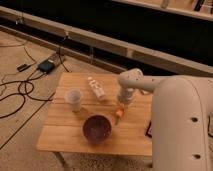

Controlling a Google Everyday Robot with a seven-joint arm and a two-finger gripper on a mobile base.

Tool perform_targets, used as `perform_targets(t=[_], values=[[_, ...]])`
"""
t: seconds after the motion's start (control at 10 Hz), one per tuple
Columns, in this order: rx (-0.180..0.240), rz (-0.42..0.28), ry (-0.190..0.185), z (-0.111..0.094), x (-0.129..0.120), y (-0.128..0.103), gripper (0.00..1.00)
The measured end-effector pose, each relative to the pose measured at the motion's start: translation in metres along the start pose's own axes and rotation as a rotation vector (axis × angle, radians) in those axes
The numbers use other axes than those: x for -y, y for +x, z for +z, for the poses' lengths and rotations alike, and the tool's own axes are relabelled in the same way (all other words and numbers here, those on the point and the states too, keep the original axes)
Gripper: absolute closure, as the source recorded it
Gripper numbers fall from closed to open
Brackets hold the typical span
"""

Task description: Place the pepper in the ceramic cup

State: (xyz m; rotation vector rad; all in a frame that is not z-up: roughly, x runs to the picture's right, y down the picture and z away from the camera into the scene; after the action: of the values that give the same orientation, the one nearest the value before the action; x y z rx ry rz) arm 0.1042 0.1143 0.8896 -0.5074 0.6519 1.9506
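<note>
The pepper [118, 115] is a small orange piece lying on the wooden table [65, 131], right of centre. My gripper [121, 106] hangs straight down over it, just above or touching it. The ceramic cup [74, 99] is small and white and stands upright on the left part of the table, well to the left of the gripper. My white arm reaches in from the right and fills the right side of the view.
A wide dark purple bowl [97, 128] sits near the table's front edge, left of the pepper. A white-and-clear bottle [96, 87] lies on its side behind it. A dark flat object [149, 129] lies at the table's right edge. Cables and a black box [46, 65] are on the floor at left.
</note>
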Motion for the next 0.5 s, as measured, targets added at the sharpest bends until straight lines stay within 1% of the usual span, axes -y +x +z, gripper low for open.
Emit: perform_targets(t=[0.1, 0.2, 0.3, 0.5], values=[[0.027, -0.03, -0.002, -0.011, -0.009, 0.001, 1.0], [0.076, -0.087, -0.008, -0.032, -0.03, 0.005, 1.0], [0.11, -0.127, -0.012, -0.048, -0.045, 0.009, 1.0], [0.195, -0.241, -0.019, -0.087, -0.083, 0.024, 1.0]])
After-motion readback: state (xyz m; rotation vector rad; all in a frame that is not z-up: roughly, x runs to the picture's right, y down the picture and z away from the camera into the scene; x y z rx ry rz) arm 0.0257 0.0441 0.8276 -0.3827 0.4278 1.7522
